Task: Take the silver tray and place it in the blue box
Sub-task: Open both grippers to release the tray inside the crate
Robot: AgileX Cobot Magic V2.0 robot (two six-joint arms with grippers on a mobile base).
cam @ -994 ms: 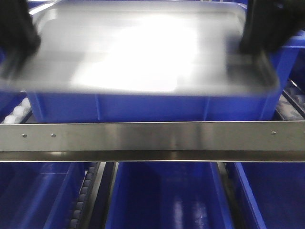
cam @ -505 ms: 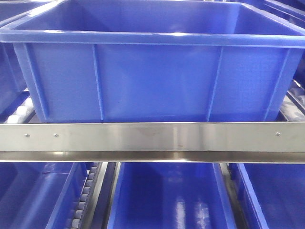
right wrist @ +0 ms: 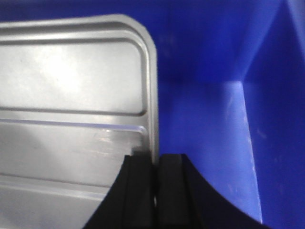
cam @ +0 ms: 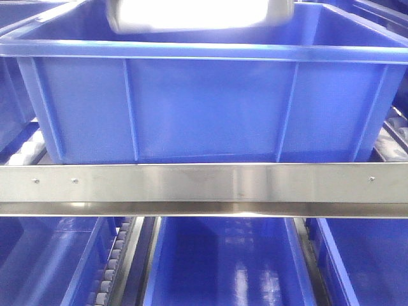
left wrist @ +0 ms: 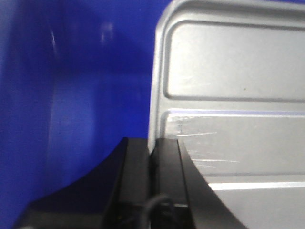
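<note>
Roller rack (cam: 109,271) w/ steel rail (cam: 204,182) in front. I'm pinching w/ both arms: left gripper (left wrist: 153,149) is clamping the left rim of silver tray (left wrist: 228,62), right gripper (right wrist: 156,164) the right rim. Tray's hanging btwn them, long axis across, inside blue box (cam: 204,108) mouth; floor's lying straight below.

Bar: we see a long shiny metal bar (cam: 204,182) running from side to side.
Screws: we count three small screws (cam: 75,180) on it, two left, one right.
Rollers: white rollers (cam: 29,150) peek out above the bar's left end.
Below: we see a left bin (cam: 44,261), middle bin (cam: 223,268) and right bin (cam: 363,261), all blue.
Gap: grey rollers (cam: 111,261) run between the left and middle ones.
</note>
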